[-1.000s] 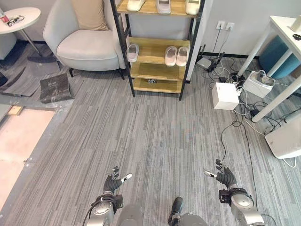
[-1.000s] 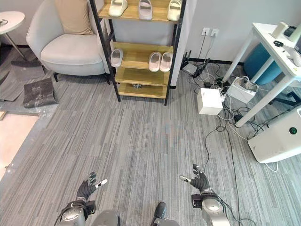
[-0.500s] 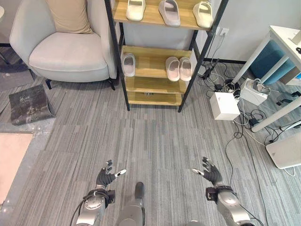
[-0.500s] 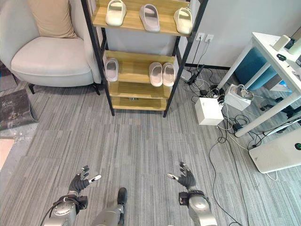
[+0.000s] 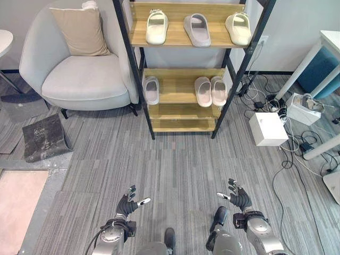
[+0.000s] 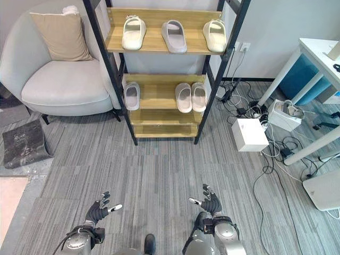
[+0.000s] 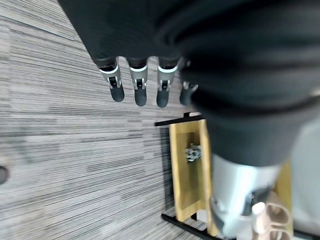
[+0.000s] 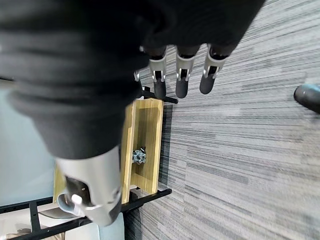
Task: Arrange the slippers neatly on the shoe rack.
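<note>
The shoe rack (image 5: 175, 84) has wooden shelves in a black frame and stands against the far wall. Its top shelf holds a cream slipper (image 5: 156, 26), a greyish slipper (image 5: 197, 30) and another cream slipper (image 5: 239, 27). On the middle shelf a single pale slipper (image 5: 151, 90) lies at the left, and a pale pair (image 5: 211, 90) lies side by side at the right. My left hand (image 5: 127, 203) and right hand (image 5: 239, 198) hover high over the carpet, well short of the rack. Both are open and hold nothing, with straight fingers (image 7: 140, 91) (image 8: 180, 84).
A grey armchair (image 5: 79, 82) with a beige cushion (image 5: 81, 32) stands left of the rack, and a dark mat piece (image 5: 45, 137) lies before it. A white box (image 5: 268, 128), cables (image 5: 297, 151) and a white table (image 5: 329, 48) crowd the right. A small metal part (image 7: 192, 152) lies on the lowest shelf.
The whole view has shifted, so the rack now sits centred and shows more of its top shelf. Both hands stay open and well above the floor, holding nothing.
</note>
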Robot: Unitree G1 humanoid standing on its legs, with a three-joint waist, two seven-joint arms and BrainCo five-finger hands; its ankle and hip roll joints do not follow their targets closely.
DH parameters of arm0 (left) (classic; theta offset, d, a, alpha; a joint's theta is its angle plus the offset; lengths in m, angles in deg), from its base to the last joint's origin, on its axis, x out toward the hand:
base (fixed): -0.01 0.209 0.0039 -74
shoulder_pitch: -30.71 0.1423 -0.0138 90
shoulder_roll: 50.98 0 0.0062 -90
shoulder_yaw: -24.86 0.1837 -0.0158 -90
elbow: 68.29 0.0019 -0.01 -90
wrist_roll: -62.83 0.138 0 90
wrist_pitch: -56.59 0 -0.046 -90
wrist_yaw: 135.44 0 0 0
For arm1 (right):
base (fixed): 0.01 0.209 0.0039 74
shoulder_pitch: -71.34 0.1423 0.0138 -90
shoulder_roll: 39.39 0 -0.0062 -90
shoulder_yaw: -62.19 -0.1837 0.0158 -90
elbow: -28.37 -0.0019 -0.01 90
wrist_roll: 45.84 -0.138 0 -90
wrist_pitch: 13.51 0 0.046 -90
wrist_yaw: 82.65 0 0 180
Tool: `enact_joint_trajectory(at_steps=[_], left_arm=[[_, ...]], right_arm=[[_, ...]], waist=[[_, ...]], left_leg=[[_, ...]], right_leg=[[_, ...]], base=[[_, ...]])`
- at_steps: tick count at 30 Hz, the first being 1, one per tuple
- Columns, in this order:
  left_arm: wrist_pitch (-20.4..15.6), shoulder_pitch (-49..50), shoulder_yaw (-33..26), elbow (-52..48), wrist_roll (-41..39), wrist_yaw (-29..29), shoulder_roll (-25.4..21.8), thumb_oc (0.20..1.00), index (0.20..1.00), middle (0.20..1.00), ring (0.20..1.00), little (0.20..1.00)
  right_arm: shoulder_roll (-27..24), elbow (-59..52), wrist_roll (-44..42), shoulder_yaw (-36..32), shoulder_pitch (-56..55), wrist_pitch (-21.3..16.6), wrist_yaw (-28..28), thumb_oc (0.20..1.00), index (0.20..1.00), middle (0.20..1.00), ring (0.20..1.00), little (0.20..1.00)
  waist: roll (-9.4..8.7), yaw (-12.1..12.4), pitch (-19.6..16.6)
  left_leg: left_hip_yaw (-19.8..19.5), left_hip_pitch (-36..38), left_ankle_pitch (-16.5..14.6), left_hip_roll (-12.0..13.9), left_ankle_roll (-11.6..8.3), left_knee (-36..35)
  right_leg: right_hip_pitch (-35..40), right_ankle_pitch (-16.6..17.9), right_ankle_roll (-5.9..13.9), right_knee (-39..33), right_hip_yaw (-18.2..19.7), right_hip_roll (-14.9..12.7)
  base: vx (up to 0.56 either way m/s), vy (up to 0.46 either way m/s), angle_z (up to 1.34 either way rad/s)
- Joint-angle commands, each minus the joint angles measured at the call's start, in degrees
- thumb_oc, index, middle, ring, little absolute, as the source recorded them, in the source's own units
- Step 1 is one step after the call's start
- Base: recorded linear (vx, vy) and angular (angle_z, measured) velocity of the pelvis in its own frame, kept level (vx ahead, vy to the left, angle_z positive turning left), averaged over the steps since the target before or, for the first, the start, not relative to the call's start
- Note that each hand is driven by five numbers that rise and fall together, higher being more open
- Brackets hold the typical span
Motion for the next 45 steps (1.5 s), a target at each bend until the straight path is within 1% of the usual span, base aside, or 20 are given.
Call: enact_joint_trajectory(at_steps=[1,4,5,6,7,9,12,13,15,16,17,20,21,26,28,32,34,38,42,45], left_arm=[[-2.4,-0.4,-0.9,-3.5,2.6,-0.2,0.2,1.000,1.000,1.000,1.000,1.000],[-2.5,-0.6,-0.6,-3.0,1.1,0.1,0.6,1.000,1.000,1.000,1.000,1.000],[-2.5,-0.7,-0.6,-3.0,1.1,0.1,0.6,1.000,1.000,1.000,1.000,1.000],[-2.6,-1.1,-0.3,-3.4,0.3,0.2,0.6,1.000,1.000,1.000,1.000,1.000],[-2.7,-1.4,-0.1,-3.4,0.1,0.3,0.6,1.000,1.000,1.000,1.000,1.000],[-2.7,-1.8,0.2,-3.3,-0.1,0.3,0.5,1.000,1.000,1.000,1.000,1.000],[-2.7,-2.3,0.3,-3.1,-0.5,0.4,0.4,1.000,1.000,1.000,1.000,1.000],[-2.6,-2.3,0.3,-2.9,-0.2,0.4,0.2,1.000,1.000,1.000,1.000,1.000],[-2.3,-2.2,0.2,-2.4,0.4,0.8,0.0,1.000,1.000,1.000,1.000,1.000],[-2.3,-2.2,0.2,-2.4,0.4,0.8,0.0,1.000,1.000,1.000,1.000,1.000],[-1.8,-2.3,0.1,-1.8,1.2,1.1,0.1,1.000,1.000,1.000,1.000,1.000],[-1.4,-2.7,-0.2,-1.1,1.7,1.0,-0.1,1.000,1.000,1.000,1.000,1.000],[-1.7,-2.5,-0.9,-0.7,1.2,1.0,0.0,1.000,1.000,1.000,1.000,1.000],[-1.5,-1.4,-1.1,0.2,1.1,0.6,0.1,1.000,1.000,1.000,1.000,1.000],[-1.6,-1.3,-0.9,0.1,1.3,0.7,-0.3,1.000,1.000,1.000,1.000,1.000],[-1.3,-0.7,-0.5,-0.4,1.0,0.7,-0.7,1.000,1.000,1.000,1.000,1.000],[-1.4,-0.6,-0.4,-0.8,0.9,0.6,-0.7,1.000,1.000,1.000,1.000,1.000],[-1.6,-0.2,-0.3,-1.5,0.4,0.1,-0.7,1.000,1.000,1.000,1.000,1.000],[-1.2,-1.5,-0.8,-1.0,2.1,0.2,-0.8,1.000,1.000,1.000,1.000,1.000],[-1.4,-2.1,-0.7,0.5,2.5,0.0,-0.3,1.000,1.000,1.000,1.000,1.000]], right_arm=[[-3.1,-1.9,-0.3,-1.5,2.6,-2.4,-0.1,1.000,1.000,1.000,1.000,1.000],[-4.3,-1.6,-1.4,-1.1,2.7,-2.8,-0.4,1.000,1.000,1.000,1.000,1.000],[-4.3,-1.6,-1.4,-1.1,2.8,-2.8,-0.4,1.000,1.000,1.000,1.000,1.000],[-5.3,-1.9,-1.8,-1.3,2.9,-3.0,-0.3,1.000,1.000,1.000,1.000,1.000],[-5.7,-1.6,-2.0,-1.6,3.0,-3.1,0.0,1.000,1.000,1.000,1.000,1.000],[-5.9,-1.3,-2.2,-1.8,3.3,-3.0,0.1,1.000,1.000,1.000,1.000,1.000],[-6.3,-0.9,-2.8,-2.3,3.8,-3.0,0.4,1.000,1.000,1.000,1.000,1.000],[-6.1,-0.3,-3.2,-2.8,4.1,-3.0,0.7,1.000,1.000,1.000,1.000,1.000],[-5.9,0.2,-3.0,-2.3,4.6,-3.0,1.0,1.000,1.000,1.000,1.000,1.000],[-5.9,0.2,-3.0,-2.3,4.6,-3.0,1.0,1.000,1.000,1.000,1.000,1.000],[-5.6,1.1,-2.7,-1.6,4.8,-3.2,1.2,1.000,1.000,1.000,1.000,1.000],[-5.6,1.0,-2.5,-1.3,5.2,-3.1,1.5,1.000,1.000,1.000,1.000,1.000],[-5.4,0.3,-2.0,-1.1,5.6,-2.9,1.2,1.000,1.000,1.000,1.000,1.000],[-4.1,0.4,-1.4,-1.5,5.4,-2.2,0.9,1.000,1.000,1.000,1.000,1.000],[-3.2,0.2,-1.4,-1.1,5.6,-2.2,0.5,1.000,1.000,1.000,1.000,1.000],[-1.9,-0.2,-0.8,-0.7,5.3,-1.7,-0.1,1.000,1.000,1.000,1.000,1.000],[-1.8,0.0,-0.7,-0.6,5.2,-1.6,-0.1,1.000,1.000,1.000,1.000,1.000],[-2.2,-0.1,-0.9,-0.8,4.5,-1.5,-0.4,1.000,1.000,1.000,1.000,1.000],[-2.4,-0.4,-0.9,-1.3,3.7,-1.6,0.1,1.000,1.000,1.000,1.000,1.000],[-2.3,0.4,-1.1,-1.5,2.8,-1.5,0.0,1.000,1.000,1.000,1.000,1.000]], waist=[[0.61,0.4,0.2],[1.22,0.8,0.2],[1.03,0.7,0.1],[0.88,1.4,1.2],[0.59,1.6,1.7],[-0.01,1.8,2.1],[-0.75,2.6,2.6],[-1.26,3.0,2.2],[-1.11,3.9,2.0],[-1.16,3.9,2.0],[-0.55,4.4,1.8],[-0.18,4.4,1.8],[0.17,5.0,1.0],[-0.11,5.4,-0.6],[-0.15,5.6,-0.7],[0.53,4.7,0.0],[0.68,4.5,0.3],[1.08,3.7,1.0],[0.49,1.4,1.4],[-0.17,0.6,0.6]], left_leg=[[-0.6,1.9,-9.4,4.9,-4.00,7.3],[-1.4,-0.7,-6.5,6.5,-6.64,17.8],[-1.5,-0.9,-6.3,6.3,-6.58,17.8],[-1.9,-4.7,-3.5,6.3,-8.15,26.2],[-1.9,-6.4,-1.8,6.3,-8.99,29.3],[-1.8,-8.2,-1.1,5.8,-9.09,30.0],[0.3,-12.3,-3.0,6.0,-7.96,27.3],[2.4,-14.1,-3.8,7.3,-6.95,20.7],[1.9,-15.5,0.3,8.8,-7.01,12.4],[1.9,-15.3,0.4,8.8,-7.03,12.0],[1.3,-17.8,5.0,11.5,-8.27,4.1],[3.4,-18.3,8.6,12.1,-8.55,0.1],[2.0,-17.0,9.5,11.3,-8.28,0.3],[2.4,-16.0,6.6,8.5,-6.01,3.5],[2.8,-15.6,4.8,7.5,-4.28,5.3],[4.0,-9.9,1.3,4.8,-0.86,4.5],[3.9,-8.8,0.8,4.5,-0.69,4.0],[2.8,-6.4,-0.6,4.1,-1.10,3.4],[0.7,-3.4,-2.6,4.4,-2.84,2.9],[-0.1,-1.5,-5.0,4.5,-3.41,3.6]], right_leg=[[2.9,-2.0,0.95,2.3,-1.0,2.5],[5.2,-5.8,-2.02,2.6,-1.2,5.7],[5.0,-5.7,-2.01,2.6,-1.3,5.5],[7.0,-7.1,-3.41,2.0,-1.0,6.5],[7.9,-7.8,-4.05,2.0,-1.4,6.8],[8.3,-8.3,-4.36,1.7,-1.8,6.7],[10.4,-9.2,-4.27,0.3,-2.3,7.5],[11.4,-9.9,-3.70,-0.7,-2.4,7.8],[12.7,-10.6,-3.20,-1.6,-1.7,9.0],[12.8,-10.6,-3.20,-1.7,-1.7,9.0],[14.6,-12.0,-2.44,-2.6,-1.2,10.0],[15.2,-11.6,-2.46,-3.1,-1.5,10.3],[16.0,-12.0,-2.06,-2.6,-1.0,10.2],[16.4,-13.6,-0.91,4.4,0.6,6.9],[13.8,-13.3,0.05,11.9,1.8,4.3],[8.7,-6.9,1.54,24.5,1.1,-0.7],[8.0,-6.4,1.51,24.2,0.5,-1.2],[5.7,-6.4,0.75,15.5,-0.9,0.1],[0.4,-1.5,1.83,0.9,1.1,1.9],[1.8,-1.2,1.60,-0.5,2.7,2.9]], base=[[0.33,-0.169,0.10],[0.29,-0.205,0.00],[0.18,-0.176,0.00],[0.17,-0.161,-0.06],[0.17,-0.160,-0.06],[0.10,-0.078,-0.11],[0.25,-0.061,0.01],[0.25,0.025,0.14],[0.25,0.045,0.16],[0.31,0.093,-0.02],[0.18,0.085,-0.12],[0.23,0.151,-0.06],[0.32,0.246,-0.10],[0.25,0.220,-0.18],[0.17,0.214,0.23],[0.24,0.232,-0.03],[0.22,0.081,-0.10],[0.18,-0.028,-0.01],[0.27,-0.131,0.12],[0.35,-0.156,0.38]])
